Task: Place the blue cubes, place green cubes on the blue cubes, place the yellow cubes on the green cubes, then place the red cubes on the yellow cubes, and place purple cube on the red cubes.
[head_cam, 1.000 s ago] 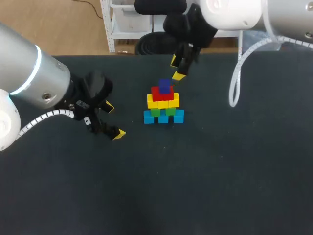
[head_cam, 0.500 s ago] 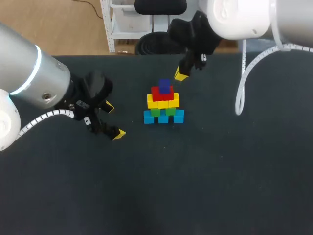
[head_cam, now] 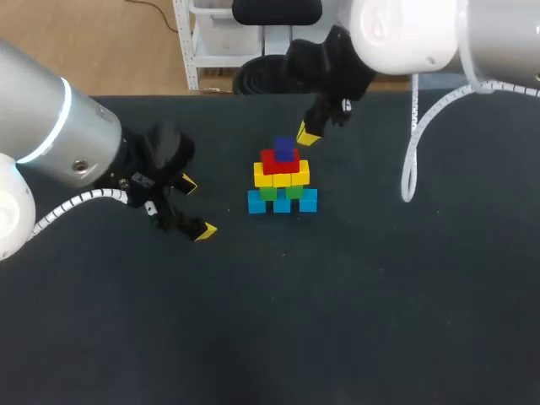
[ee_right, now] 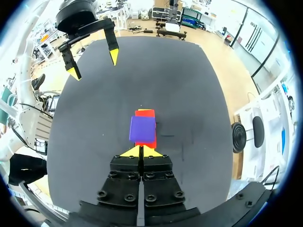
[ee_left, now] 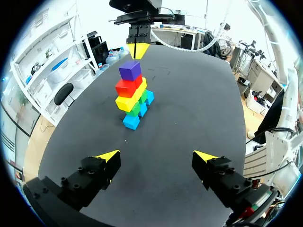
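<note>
Stack looks done to me: the purple cube [head_cam: 285,149] sits on the red cubes [head_cam: 270,160], just ahead of the right claw [ee_right: 140,151], whose tips are pinched together on nothing. The left claw [ee_left: 156,156] hangs wide open and empty, well off. Next I'd just lift the right claw clear without bumping anything.

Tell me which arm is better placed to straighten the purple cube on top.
Probably right: the right gripper hovers shut just behind the purple cube atop the stack, while the left gripper is open, well off to the side.
</note>
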Motion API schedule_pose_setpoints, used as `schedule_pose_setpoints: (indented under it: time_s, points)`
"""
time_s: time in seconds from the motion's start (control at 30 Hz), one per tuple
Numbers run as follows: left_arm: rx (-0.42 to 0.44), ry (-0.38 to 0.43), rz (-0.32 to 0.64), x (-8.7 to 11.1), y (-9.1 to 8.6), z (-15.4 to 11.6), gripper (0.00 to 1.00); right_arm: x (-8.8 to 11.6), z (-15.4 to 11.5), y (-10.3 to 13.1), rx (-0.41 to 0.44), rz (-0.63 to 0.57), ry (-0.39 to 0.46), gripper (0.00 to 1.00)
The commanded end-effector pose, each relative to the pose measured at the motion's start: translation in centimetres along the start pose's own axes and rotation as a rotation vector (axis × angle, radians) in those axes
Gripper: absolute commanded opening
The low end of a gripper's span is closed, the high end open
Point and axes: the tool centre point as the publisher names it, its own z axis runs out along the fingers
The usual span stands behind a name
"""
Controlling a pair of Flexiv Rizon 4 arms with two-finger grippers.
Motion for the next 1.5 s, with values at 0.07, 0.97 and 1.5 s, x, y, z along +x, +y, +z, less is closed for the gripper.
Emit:
schedule_pose_setpoints:
  time_s: [0.07, 0.97, 1.5]
  points:
    - [-0.003, 0.001, -0.001, 0.0, 0.0, 0.0, 1.00, -0.2, 0.4, -0.4, -0.011, -0.002, 0.002, 0.00]
    - [-0.003, 0.001, -0.001, 0.0, 0.0, 0.0, 1.00, 0.1, 0.1, -1.0, -0.005, 0.017, 0.015, 0.00]
    - [-0.003, 0.001, -0.001, 0.0, 0.0, 0.0, 1.00, 3.8, -5.1, -4.1, 0.212, 0.184, -0.151, 0.78]
